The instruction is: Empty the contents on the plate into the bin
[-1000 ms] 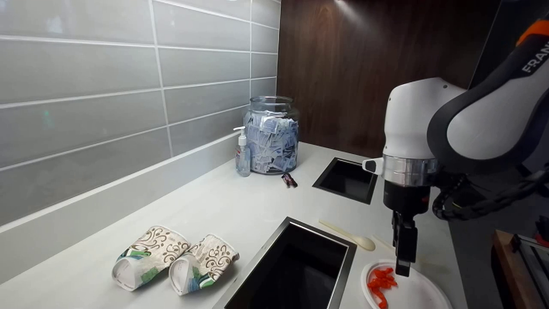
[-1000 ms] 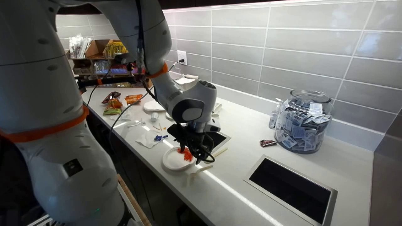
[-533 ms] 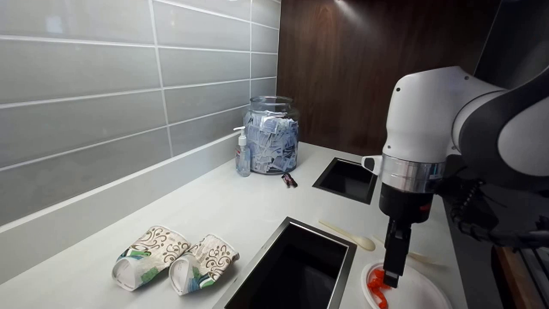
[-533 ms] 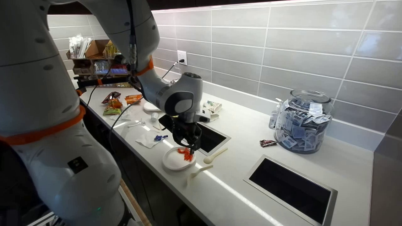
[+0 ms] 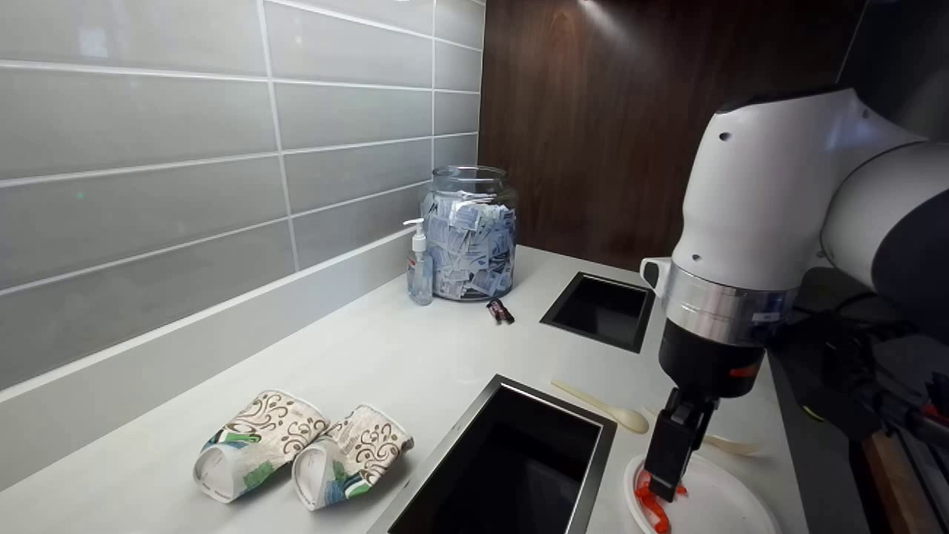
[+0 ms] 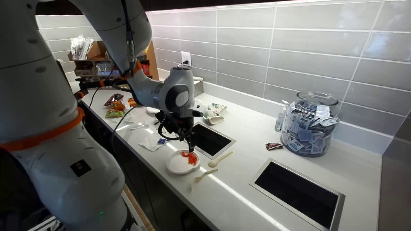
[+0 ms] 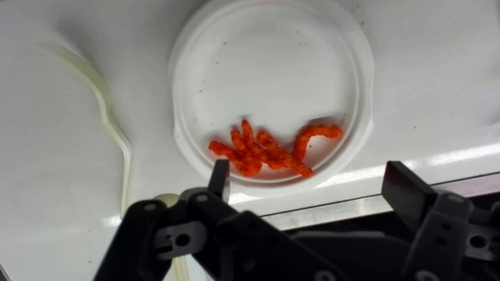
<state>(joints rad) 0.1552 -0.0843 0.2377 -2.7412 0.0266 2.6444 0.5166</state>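
A white counter (image 5: 445,356) runs along a grey tiled wall (image 5: 185,148) and ends at a dark wood panel (image 5: 630,133). Near the wall-panel corner stands a glass jar (image 5: 467,185) of sachets (image 5: 471,245), with a pump bottle (image 5: 420,274) just beside it. A wrapper (image 5: 500,311) lies near the jar.

The plate (image 7: 273,78) rests near the front edge, opposite the tiled wall. The metal-framed bin opening (image 5: 511,460) lies just beside it, on the wall side; a further framed opening (image 5: 600,311) lies toward the panel end. Red snack pieces (image 7: 279,158) lie on the plate, gathered along the rim facing the bin opening.

The arm (image 5: 749,200) extends over the front edge. The gripper (image 7: 310,179) is positioned over that rim, pointing downward at a slight tilt. The jaws stand apart. The fingertips (image 7: 402,187) are clear of the plate.

A spoon (image 5: 612,409) lies near the corner of the bin opening. A pale utensil (image 7: 104,103), its head blurred, lies between the spoon and the front edge. Two paper cups (image 5: 263,437) lie on their sides between the bin opening and the tiled wall. Snack bags (image 6: 117,105) lie near the front edge, at the end away from the panel; an organizer (image 6: 93,64) stands beyond them.
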